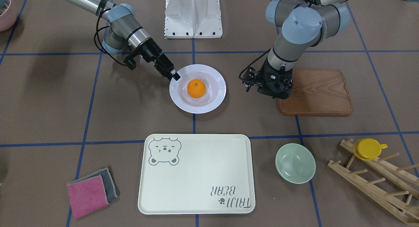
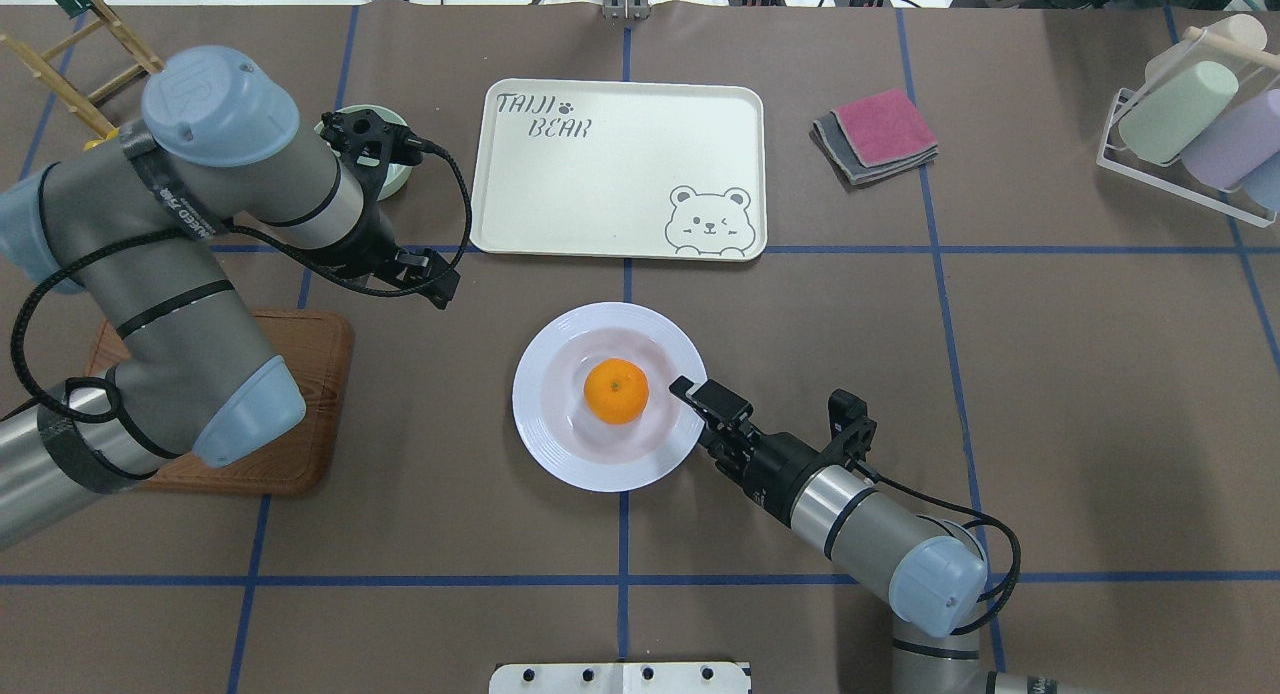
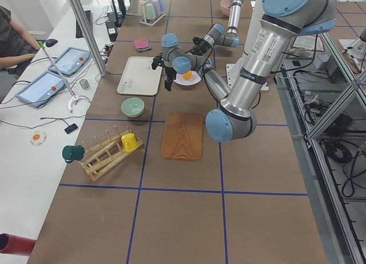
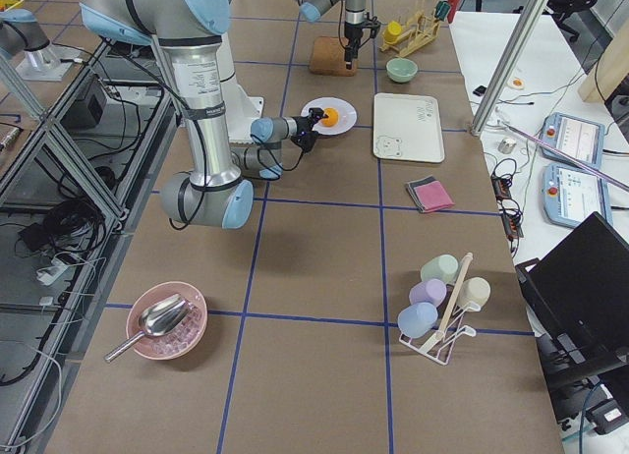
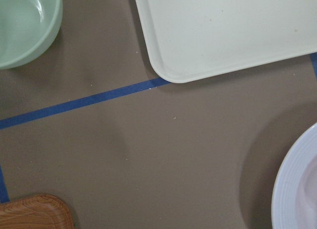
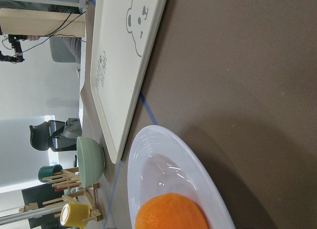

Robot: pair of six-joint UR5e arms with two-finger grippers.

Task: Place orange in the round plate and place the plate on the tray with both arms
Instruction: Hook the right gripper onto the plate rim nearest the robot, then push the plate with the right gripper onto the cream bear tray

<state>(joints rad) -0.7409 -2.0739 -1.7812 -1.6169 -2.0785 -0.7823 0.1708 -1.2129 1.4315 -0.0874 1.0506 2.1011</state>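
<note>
The orange [image 1: 196, 88] lies in the sunken centre of the round plate [image 1: 196, 108], which rests flat on the table between the robot and the tray [image 1: 196, 174]. The tray has nothing on it. My right gripper [image 1: 176, 77] reaches in low, its tip over the plate's rim [image 2: 690, 424] on my right side; whether it grips the rim I cannot tell. In the right wrist view the orange [image 6: 171, 211] and plate [image 6: 143, 159] fill the bottom. My left gripper [image 1: 271, 91] points down beside the wooden board, apart from the plate; its fingers are hidden.
A brown wooden board [image 1: 320, 93] lies under my left arm. A pale-green bowl [image 1: 295, 163] sits beside the tray, with a wooden rack holding a yellow cup [image 1: 368, 148] beyond it. Pink and grey cloths [image 1: 90, 191] lie on the tray's other side.
</note>
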